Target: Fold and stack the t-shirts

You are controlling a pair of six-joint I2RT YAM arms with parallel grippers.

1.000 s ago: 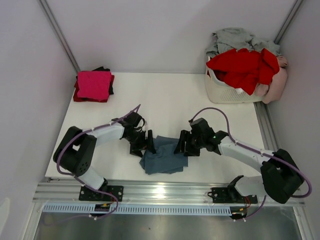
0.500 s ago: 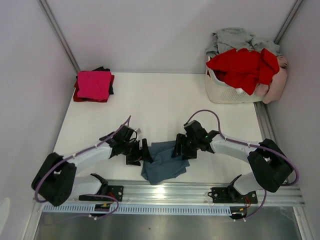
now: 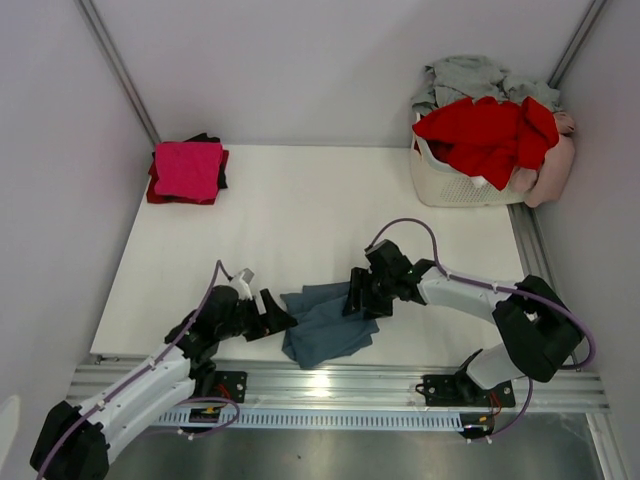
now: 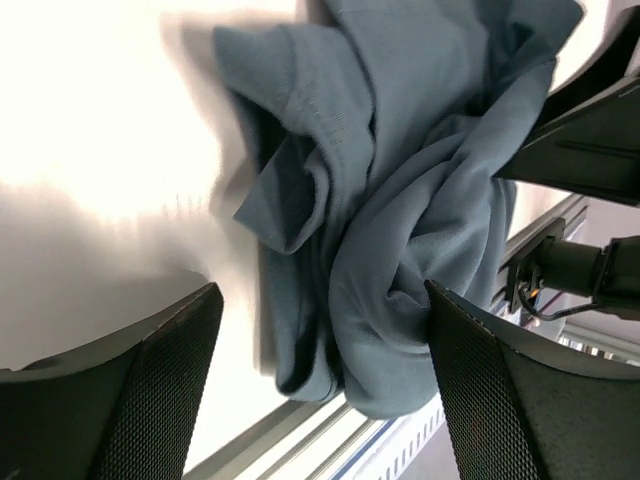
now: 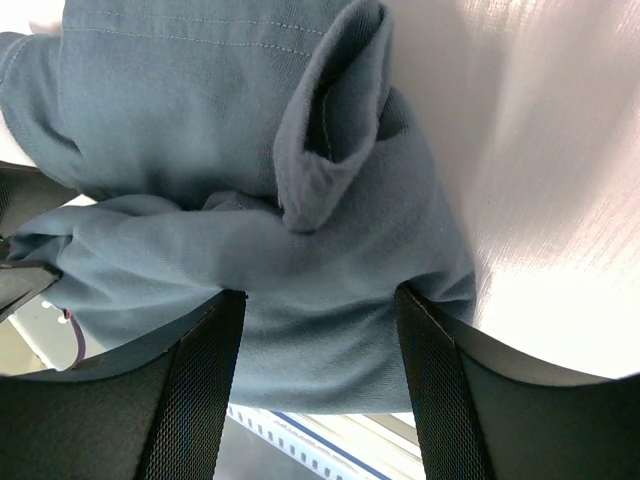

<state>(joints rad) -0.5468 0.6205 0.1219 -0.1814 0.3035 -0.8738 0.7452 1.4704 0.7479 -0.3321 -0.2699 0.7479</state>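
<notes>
The slate blue-grey t-shirt (image 3: 326,326) lies crumpled near the table's front edge, and also shows in the left wrist view (image 4: 400,200) and the right wrist view (image 5: 210,120). My left gripper (image 3: 272,318) is open at the shirt's left edge; in its wrist view (image 4: 325,400) the cloth lies just ahead, between the spread fingers. My right gripper (image 3: 362,298) is open over the shirt's far right edge; a bunched fold fills the gap between its fingers (image 5: 320,390). A folded magenta t-shirt (image 3: 187,167) tops a small stack at the far left.
A white slatted basket (image 3: 450,187) stands at the far right corner, heaped with a red t-shirt (image 3: 490,135), a grey one (image 3: 470,75) and a pale pink one (image 3: 555,165). The metal rail (image 3: 330,380) runs along the table's front edge.
My left arm has swung back toward the near left and its gripper has drawn off the shirt's left side. The right gripper has hardly moved. The shirt has slumped slightly.
</notes>
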